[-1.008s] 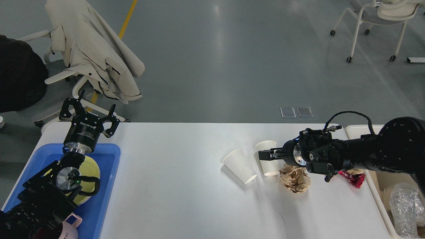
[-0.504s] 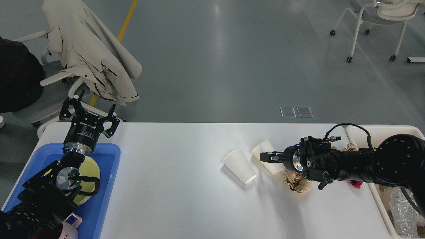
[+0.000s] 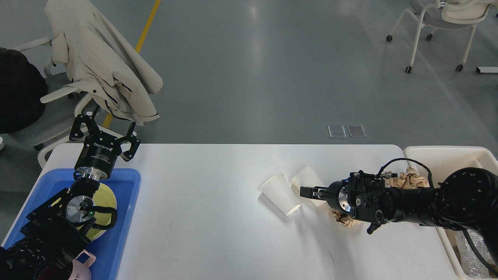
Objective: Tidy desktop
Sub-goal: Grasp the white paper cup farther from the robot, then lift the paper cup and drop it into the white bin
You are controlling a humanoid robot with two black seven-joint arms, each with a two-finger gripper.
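Observation:
The white desktop [image 3: 202, 217] fills the lower view. Two white paper cups lie tilted side by side right of its middle: one free [image 3: 280, 194] and one [image 3: 304, 178] at my right gripper. My right gripper [image 3: 307, 191] reaches in from the right, pointing left, and its fingers are closed on the wall of that second cup. A crumpled brown paper ball [image 3: 342, 219] lies under its wrist. My left gripper [image 3: 107, 128] is open and empty, held above the desktop's far left corner.
A blue tray [image 3: 124, 217] at the left holds a yellow-green plate [image 3: 107, 198] and a pink object [image 3: 83, 264]. A cream bin [image 3: 447, 149] at the right edge holds crumpled paper [image 3: 408, 179] and clear plastic [image 3: 472, 249]. A chair with a coat [image 3: 101, 66] stands behind the left corner.
My right gripper has moved left and nearer, and the second cup has turned and moved left with it. The red wrapper is now hidden under the right arm. The left arm has not moved.

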